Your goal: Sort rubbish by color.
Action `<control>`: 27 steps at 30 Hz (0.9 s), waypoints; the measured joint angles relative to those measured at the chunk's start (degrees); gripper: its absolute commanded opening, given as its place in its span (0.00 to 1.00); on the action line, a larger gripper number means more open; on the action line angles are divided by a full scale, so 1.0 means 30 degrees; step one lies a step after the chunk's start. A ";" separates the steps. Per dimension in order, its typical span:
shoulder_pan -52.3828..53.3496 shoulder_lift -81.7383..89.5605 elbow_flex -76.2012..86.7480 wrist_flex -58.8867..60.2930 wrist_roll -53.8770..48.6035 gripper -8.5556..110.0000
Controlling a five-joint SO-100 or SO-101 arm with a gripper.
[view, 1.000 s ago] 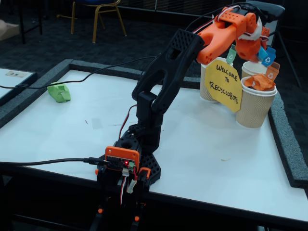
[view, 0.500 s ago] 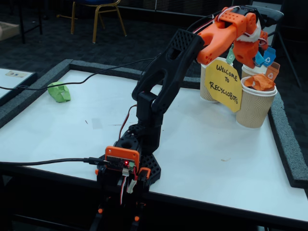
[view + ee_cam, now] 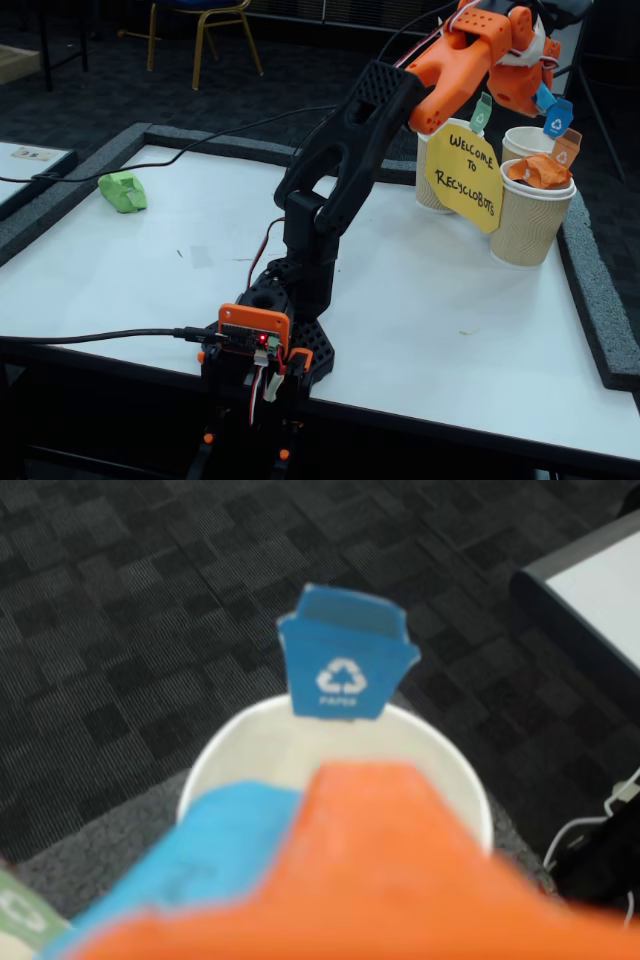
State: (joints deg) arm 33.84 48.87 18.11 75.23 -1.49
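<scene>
The tool point(image 3: 540, 95) is held over the blue-tagged cup point(image 3: 250, 745) for release; the blue wad point(image 3: 215, 845) is gripped.

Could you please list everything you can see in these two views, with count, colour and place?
Green paper wad: one, lime green, on the table at far left in the fixed view.
Orange paper wad: one, orange, sitting in the top of the nearest cup.
Blue paper wad: one, light blue, held at the gripper over the blue-tagged cup in the wrist view.
Paper cups: three, beige, at the table's far right corner; tags green, blue and orange.
Blue tag: one, recycling symbol, on the far rim of its cup.
Yellow sign: one, reads "Welcome to Recyclobots", in front of the cups.
Table: one, white with grey border.
Chair: one, yellow-legged, background.
Arm: one, black and orange.
Gripper: one, orange, above the cups.
</scene>
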 measured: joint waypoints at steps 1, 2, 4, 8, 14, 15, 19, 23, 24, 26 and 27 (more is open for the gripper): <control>0.0000 0.0000 0.0000 0.0146 0.0000 0.26; 0.0000 0.0000 0.0117 0.0264 0.0000 0.28; 0.0000 0.0029 0.0791 0.0293 0.0000 0.32; 0.0146 0.0029 0.2520 0.0293 0.0000 0.41; 0.0234 0.0029 0.5039 0.0117 0.0000 0.40; 0.0234 0.0029 0.5273 0.0059 0.0000 0.35; 0.0234 0.0029 0.5361 -0.0674 0.0000 0.15; 0.0234 0.0029 0.5361 -0.1201 0.0000 0.07; 0.0234 0.0029 0.5361 -0.1553 0.0000 0.07; 0.0234 0.0381 0.5068 -0.1436 0.0000 0.07; 0.0234 0.0527 0.4922 -0.1436 0.0000 0.07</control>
State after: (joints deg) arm 34.54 50.45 32.87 70.93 -1.49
